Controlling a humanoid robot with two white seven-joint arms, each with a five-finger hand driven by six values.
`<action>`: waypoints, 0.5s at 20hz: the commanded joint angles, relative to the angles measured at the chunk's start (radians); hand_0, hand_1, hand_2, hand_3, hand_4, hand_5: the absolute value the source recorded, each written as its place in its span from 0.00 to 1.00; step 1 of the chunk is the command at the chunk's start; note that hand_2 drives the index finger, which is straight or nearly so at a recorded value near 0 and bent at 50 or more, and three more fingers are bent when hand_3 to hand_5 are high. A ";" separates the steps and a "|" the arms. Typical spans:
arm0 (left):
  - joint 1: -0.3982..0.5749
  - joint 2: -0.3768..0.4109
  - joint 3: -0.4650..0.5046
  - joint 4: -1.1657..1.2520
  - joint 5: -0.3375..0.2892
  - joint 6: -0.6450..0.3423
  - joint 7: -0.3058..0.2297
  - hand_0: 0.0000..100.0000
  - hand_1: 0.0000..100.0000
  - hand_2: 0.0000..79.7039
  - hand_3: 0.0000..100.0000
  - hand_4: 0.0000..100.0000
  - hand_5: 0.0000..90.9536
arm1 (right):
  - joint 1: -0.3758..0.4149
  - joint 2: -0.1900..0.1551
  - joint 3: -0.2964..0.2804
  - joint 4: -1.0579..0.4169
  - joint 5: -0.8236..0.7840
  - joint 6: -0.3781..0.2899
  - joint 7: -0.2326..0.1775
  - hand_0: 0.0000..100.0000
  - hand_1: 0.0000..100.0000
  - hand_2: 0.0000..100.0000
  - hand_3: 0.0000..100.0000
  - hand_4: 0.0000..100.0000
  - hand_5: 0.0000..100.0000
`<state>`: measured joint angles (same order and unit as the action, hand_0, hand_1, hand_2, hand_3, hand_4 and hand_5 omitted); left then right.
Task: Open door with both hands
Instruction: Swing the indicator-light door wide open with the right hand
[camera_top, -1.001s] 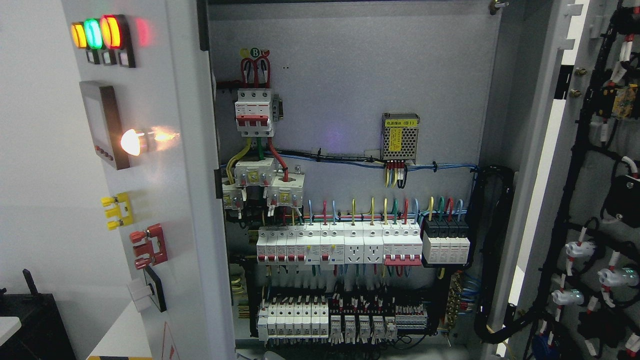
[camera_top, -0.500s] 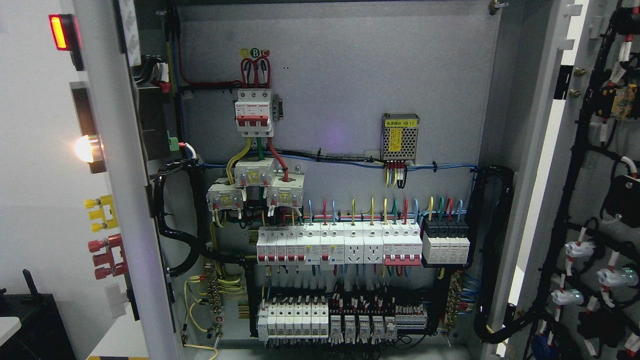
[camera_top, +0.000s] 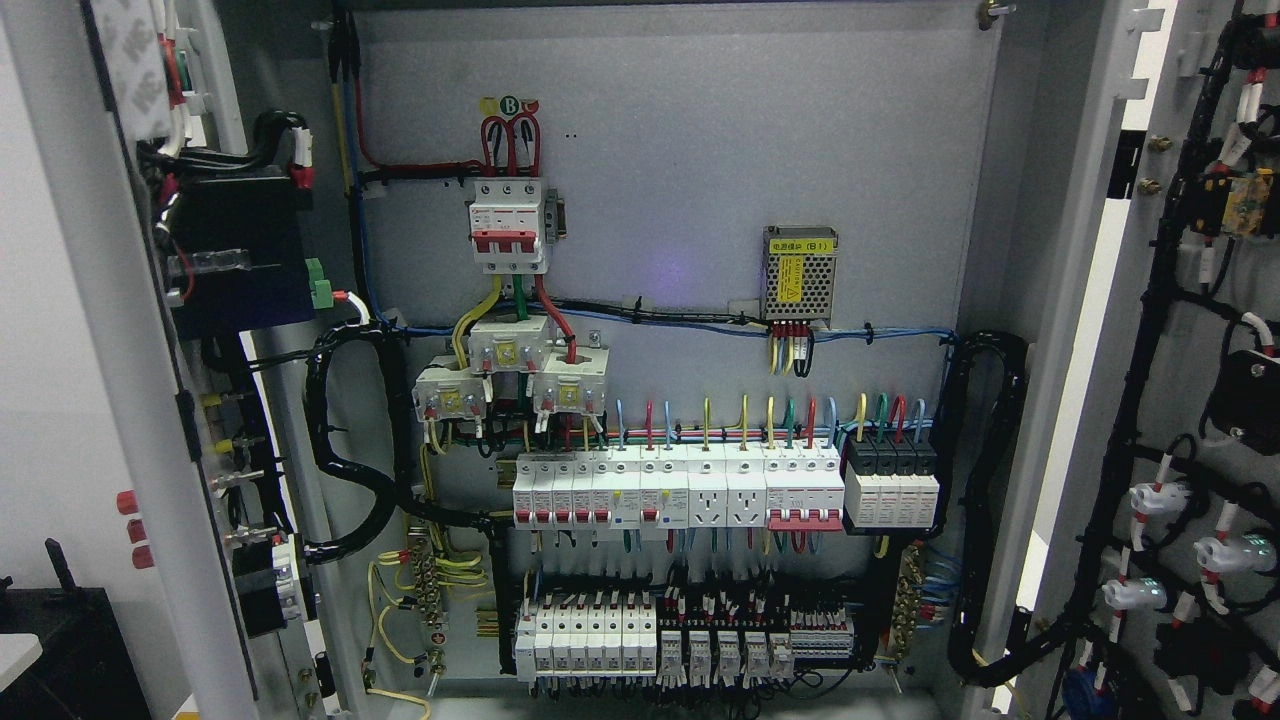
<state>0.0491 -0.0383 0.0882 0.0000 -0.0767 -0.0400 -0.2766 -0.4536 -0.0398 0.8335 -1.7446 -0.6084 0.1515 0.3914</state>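
Neither robot hand shows anywhere in the frame, so whether their fingers are spread or curled cannot be told. The left door (camera_top: 110, 380) stands swung wide at the left edge of the picture, its inner face with a black box and wiring turned toward the cabinet, and the right door (camera_top: 1190, 400) stands open along the right edge, carrying black cable bundles and white lamp backs. Between them the cabinet's grey back panel (camera_top: 700, 160) fills the middle, with a red-and-white breaker (camera_top: 509, 225) at upper centre, a small mesh power supply (camera_top: 800, 272) to its right, and what look like rows of white breakers (camera_top: 680, 488) lower down.
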 joint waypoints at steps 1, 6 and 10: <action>0.000 0.000 -0.001 -0.003 0.000 0.000 -0.001 0.00 0.00 0.00 0.00 0.03 0.00 | 0.001 0.041 0.050 0.008 0.078 0.000 -0.003 0.00 0.00 0.00 0.00 0.00 0.00; 0.000 0.000 -0.001 -0.003 0.000 0.002 -0.001 0.00 0.00 0.00 0.00 0.03 0.00 | 0.001 0.081 0.068 0.022 0.137 0.002 -0.008 0.00 0.00 0.00 0.00 0.00 0.00; 0.000 0.000 -0.001 -0.003 0.000 0.000 -0.001 0.00 0.00 0.00 0.00 0.03 0.00 | 0.001 0.118 0.073 0.043 0.162 0.009 -0.037 0.00 0.00 0.00 0.00 0.00 0.00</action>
<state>0.0491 -0.0383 0.0879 0.0000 -0.0767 -0.0402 -0.2749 -0.4528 0.0032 0.8722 -1.7291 -0.4941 0.1554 0.3688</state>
